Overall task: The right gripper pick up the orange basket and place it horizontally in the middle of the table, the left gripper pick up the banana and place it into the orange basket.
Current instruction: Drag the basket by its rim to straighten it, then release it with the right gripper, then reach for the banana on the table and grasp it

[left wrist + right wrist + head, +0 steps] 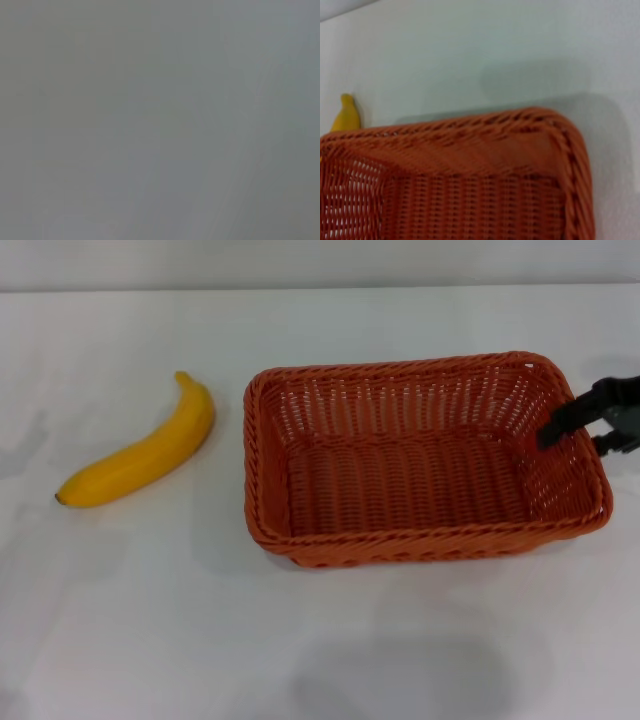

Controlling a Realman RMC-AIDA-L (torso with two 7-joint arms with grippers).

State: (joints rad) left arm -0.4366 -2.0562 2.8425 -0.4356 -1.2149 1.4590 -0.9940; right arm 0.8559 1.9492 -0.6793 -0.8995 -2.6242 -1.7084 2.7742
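The orange basket (420, 455) rests flat on the white table (320, 640), long side across the view, slightly right of the middle. My right gripper (575, 440) is at the basket's right short wall. One black finger reaches inside the rim and the other stays outside, with a gap wider than the wall, so it looks open. The right wrist view shows a basket (470, 175) corner from close up, with an end of the banana (346, 115) beyond it. The whole yellow banana (145, 455) lies on the table left of the basket, apart from it. My left gripper is out of view.
Only a blank grey surface fills the left wrist view. Bare white tabletop lies in front of the basket and around the banana. The table's far edge (320, 288) runs along the top of the head view.
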